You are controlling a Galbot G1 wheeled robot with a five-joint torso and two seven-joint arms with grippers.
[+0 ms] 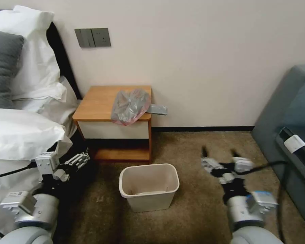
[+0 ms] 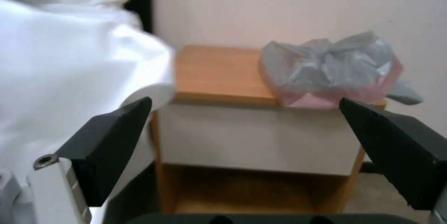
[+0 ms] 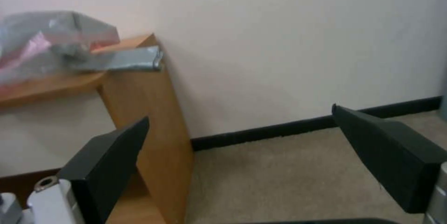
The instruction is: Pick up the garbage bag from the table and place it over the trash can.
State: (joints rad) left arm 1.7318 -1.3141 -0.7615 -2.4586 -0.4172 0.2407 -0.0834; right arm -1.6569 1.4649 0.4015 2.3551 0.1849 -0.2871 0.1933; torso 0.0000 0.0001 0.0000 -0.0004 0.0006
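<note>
Gaping wide, empty: left gripper (image 1: 80, 159) hovering low near table (image 1: 98, 101) front-left corner; right gripper (image 1: 220, 156) likewise splayed, farther right. Garbage bag (image 1: 129, 105) slumping over table's front-right edge, above both; trash can (image 1: 149, 185) sitting between arms.

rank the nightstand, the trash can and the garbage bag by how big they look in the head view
1. the table, largest, though farther from the camera
2. the trash can, nearer, so its look is flattered
3. the garbage bag, crumpled on the table's right front corner, smallest
</note>
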